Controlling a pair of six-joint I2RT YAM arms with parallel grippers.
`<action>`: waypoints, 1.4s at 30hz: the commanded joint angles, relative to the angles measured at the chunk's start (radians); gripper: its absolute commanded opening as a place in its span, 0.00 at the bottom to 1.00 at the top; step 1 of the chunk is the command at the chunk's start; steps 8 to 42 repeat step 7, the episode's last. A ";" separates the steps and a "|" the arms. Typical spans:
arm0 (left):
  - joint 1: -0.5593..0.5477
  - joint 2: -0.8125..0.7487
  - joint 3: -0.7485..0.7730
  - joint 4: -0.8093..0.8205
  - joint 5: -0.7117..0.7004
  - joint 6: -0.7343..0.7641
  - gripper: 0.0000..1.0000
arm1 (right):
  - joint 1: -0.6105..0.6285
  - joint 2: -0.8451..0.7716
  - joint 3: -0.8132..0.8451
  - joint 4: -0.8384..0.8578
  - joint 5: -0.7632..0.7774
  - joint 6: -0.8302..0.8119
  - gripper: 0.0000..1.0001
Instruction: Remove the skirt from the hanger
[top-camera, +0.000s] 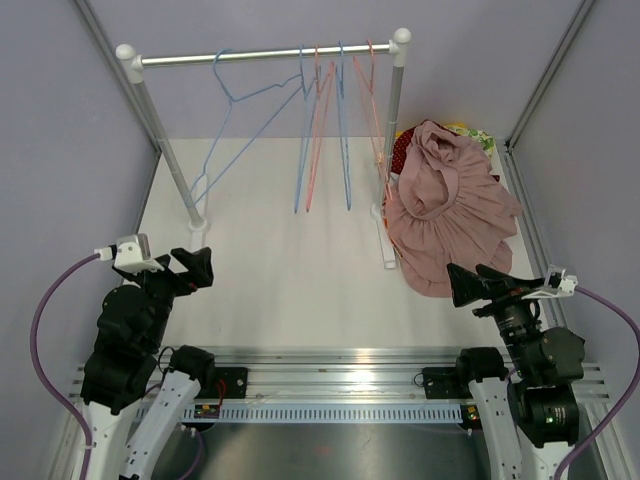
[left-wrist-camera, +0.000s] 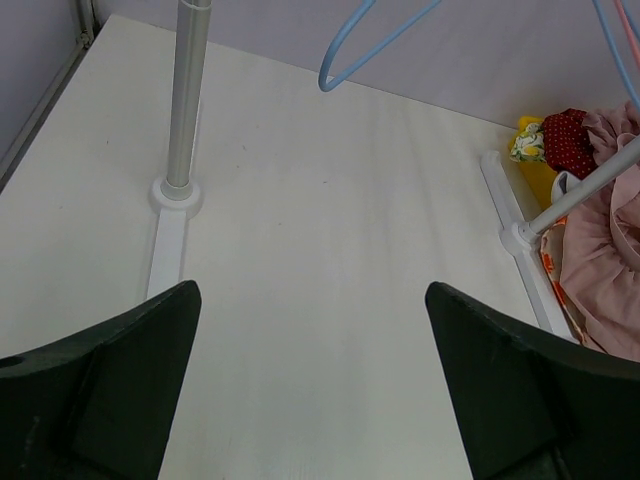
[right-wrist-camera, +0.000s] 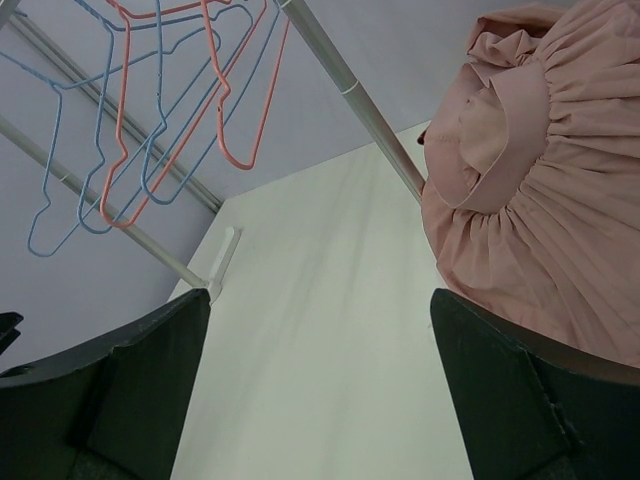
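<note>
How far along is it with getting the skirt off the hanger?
Looks done: the skirt lies heaped on the table beside the rack, and the hangers hang bare. In hand: nothing; the left pincer and right pincer are open, empty and apart from it. Left: nothing I can see.

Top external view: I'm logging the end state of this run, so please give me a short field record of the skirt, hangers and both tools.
skirt: pink, heaped on the table right of the rack's right post, on no hanger
hangers: blue and orange wire, all bare on the rail
left tool: open, empty, near the left post
right tool: open, empty, by the skirt's near hem
other: red cloth behind the skirt
</note>
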 joint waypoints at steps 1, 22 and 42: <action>-0.004 0.008 0.006 0.039 -0.007 0.000 0.99 | 0.007 0.010 -0.002 0.003 -0.023 -0.005 0.99; -0.004 0.016 0.011 0.028 -0.026 -0.008 0.99 | 0.011 0.016 -0.008 0.004 -0.026 0.002 1.00; -0.004 0.016 0.011 0.028 -0.026 -0.008 0.99 | 0.011 0.016 -0.008 0.004 -0.026 0.002 1.00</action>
